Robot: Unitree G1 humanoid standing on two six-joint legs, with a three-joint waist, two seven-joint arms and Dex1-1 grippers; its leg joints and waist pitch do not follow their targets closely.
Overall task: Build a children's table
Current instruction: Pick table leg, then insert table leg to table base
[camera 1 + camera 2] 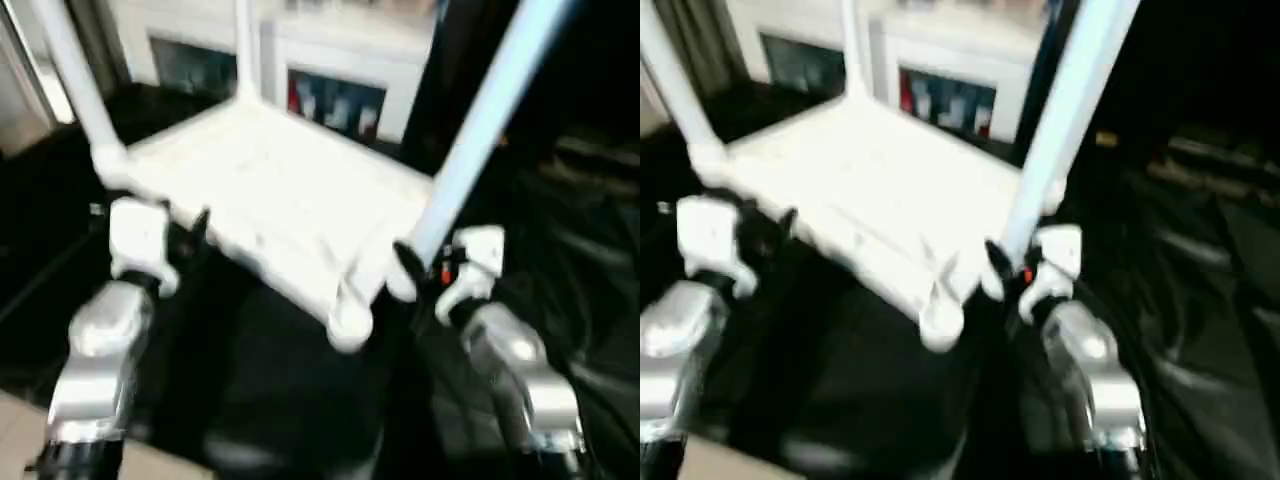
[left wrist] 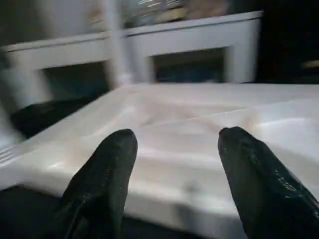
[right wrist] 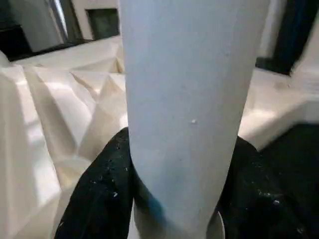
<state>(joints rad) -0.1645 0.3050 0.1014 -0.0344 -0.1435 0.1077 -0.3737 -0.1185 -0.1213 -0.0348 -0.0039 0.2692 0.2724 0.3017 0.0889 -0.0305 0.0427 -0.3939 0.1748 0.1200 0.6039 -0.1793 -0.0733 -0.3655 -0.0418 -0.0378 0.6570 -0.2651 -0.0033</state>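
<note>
The children's table lies upside down, its white ribbed underside facing up on black sheeting. Three white tube legs stand in corner sockets: one at the left, one at the back and one at the right. The near corner socket holds no leg. My right gripper is shut on a fourth, loose leg near its lower end, a black finger on each side of the tube. My left gripper is open at the top's left edge, which lies just beyond the fingertips.
Behind the table stands a white cabinet with open shelves. Black crumpled sheeting covers the floor around and to the right. A strip of light floor shows at the near left.
</note>
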